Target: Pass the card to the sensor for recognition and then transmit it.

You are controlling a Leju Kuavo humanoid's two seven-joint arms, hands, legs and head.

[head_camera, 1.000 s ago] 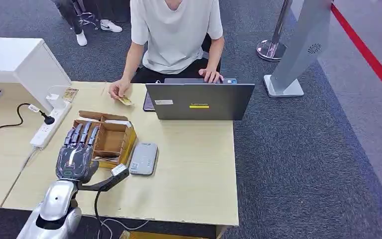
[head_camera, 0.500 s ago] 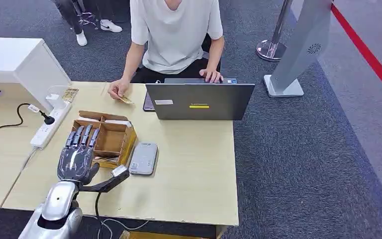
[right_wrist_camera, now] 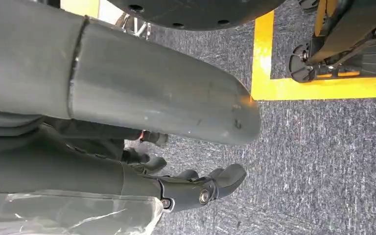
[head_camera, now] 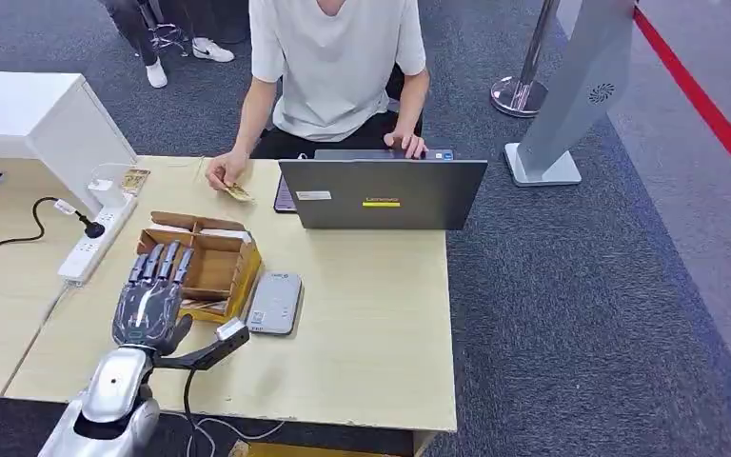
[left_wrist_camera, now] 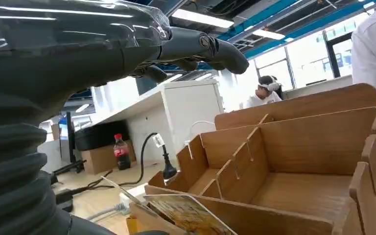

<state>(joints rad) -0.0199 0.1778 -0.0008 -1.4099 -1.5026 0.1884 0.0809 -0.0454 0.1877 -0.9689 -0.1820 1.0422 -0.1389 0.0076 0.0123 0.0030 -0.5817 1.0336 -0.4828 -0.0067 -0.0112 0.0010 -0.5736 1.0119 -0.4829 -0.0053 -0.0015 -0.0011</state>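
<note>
over the wooden box [head_camera: 211, 262] the left hand [head_camera: 152, 295] hovered, fingers stretched flat, holding nothing; right hand [right_wrist_camera: 186, 188] hung empty, loosely open.

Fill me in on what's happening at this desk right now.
The robot's left hand hovers with fingers spread over the near edge of the wooden divider box, where a card leans; it holds nothing yet. The grey card reader lies beside the box. The right hand hangs over the carpet. Opposite, a person works at a laptop.
</note>
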